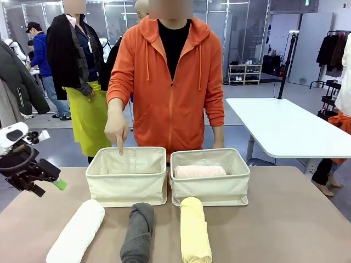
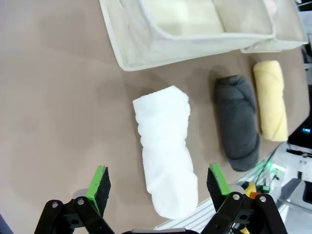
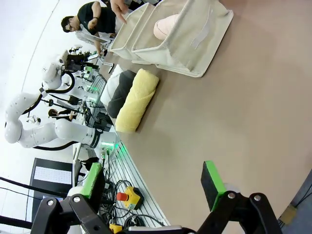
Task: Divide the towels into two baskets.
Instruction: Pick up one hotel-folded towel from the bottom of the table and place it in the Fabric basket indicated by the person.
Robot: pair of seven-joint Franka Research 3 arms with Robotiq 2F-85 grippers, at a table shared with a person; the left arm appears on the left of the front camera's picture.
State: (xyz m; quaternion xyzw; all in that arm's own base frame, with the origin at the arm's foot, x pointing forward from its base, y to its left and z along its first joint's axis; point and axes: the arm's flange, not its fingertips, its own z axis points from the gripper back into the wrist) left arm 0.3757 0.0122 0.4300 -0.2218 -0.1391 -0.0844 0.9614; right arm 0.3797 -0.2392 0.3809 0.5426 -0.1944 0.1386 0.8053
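Left pincer (image 2: 158,181) is wide open, still short of the white towel (image 2: 163,146), which lies on the bench (image 2: 63,122) off to its right, running straight away between the jaws. Not over it yet, I'd say: move right while coming down, shift toward the roll's middle, pinch across its girth so it can't unwind, then lift clear of the rim. Beyond the pincer sits the empty left basket (image 2: 161,46), where the person's hand (image 1: 117,131) points. Grey towel (image 2: 237,119) and yellow towel (image 2: 270,100) lie off to one side. Right pincer (image 3: 153,178) is open too and holds nothing, with the pink towel (image 3: 168,27) in the right basket (image 3: 204,44) far ahead of it.
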